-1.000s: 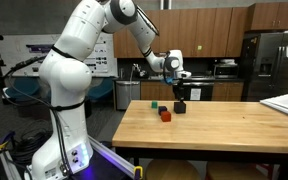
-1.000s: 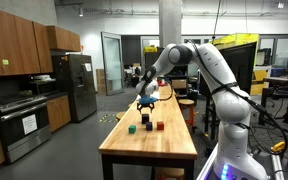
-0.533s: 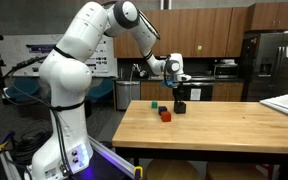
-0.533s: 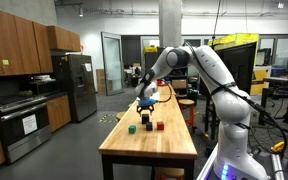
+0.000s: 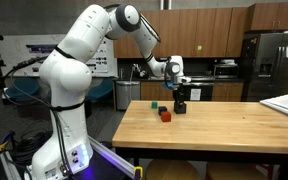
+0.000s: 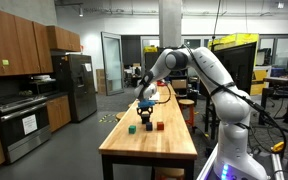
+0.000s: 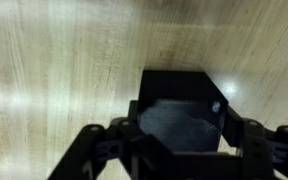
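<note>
A black block (image 7: 179,100) stands on the wooden table (image 5: 224,128) and fills the middle of the wrist view. My gripper (image 7: 181,138) straddles it from above, one finger (image 7: 127,140) against its left side and the other against its right, so the jaws look shut on it. In both exterior views the gripper (image 5: 181,99) (image 6: 145,108) hangs straight down over the black block (image 5: 181,107) (image 6: 146,117), which still rests on the table. A red block (image 5: 166,116) and a green block (image 5: 154,104) lie just beside it.
A white sheet or tray (image 5: 284,105) lies at one end of the table. In an exterior view the green block (image 6: 132,128) and red block (image 6: 159,126) flank a small dark blue one. Kitchen cabinets, a stove and a fridge (image 6: 79,85) stand beyond the table.
The jaws have narrowed onto the black block's sides. The arm has come down onto the block.
</note>
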`<state>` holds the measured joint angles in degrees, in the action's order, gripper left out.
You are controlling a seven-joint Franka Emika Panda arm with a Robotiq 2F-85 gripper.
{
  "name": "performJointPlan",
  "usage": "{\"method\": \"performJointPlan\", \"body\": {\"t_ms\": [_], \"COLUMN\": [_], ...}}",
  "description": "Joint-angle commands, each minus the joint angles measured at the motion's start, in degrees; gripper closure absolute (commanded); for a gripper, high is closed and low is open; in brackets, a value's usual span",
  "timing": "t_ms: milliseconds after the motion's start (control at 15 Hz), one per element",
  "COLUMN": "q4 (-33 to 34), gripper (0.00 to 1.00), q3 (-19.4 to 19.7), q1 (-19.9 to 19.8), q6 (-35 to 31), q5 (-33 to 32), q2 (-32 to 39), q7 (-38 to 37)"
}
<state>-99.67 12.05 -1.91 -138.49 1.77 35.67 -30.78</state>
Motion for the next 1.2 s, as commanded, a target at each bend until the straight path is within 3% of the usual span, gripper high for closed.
{"method": "performJointPlan", "body": {"t_ms": [0, 533, 1133], "q4": [0.8, -5.0, -17.2], "gripper": [0.51, 0.51, 0.51], "q3": [0.1, 0.4, 2.1], "q1": [0.1, 2.5, 5.4], "q6": [1.8, 1.3, -0.6], "q5": [0.3, -0.8, -5.9], "q2": [-0.3, -5.5, -16.7], "q7": [0.5, -0.3, -4.5]}}
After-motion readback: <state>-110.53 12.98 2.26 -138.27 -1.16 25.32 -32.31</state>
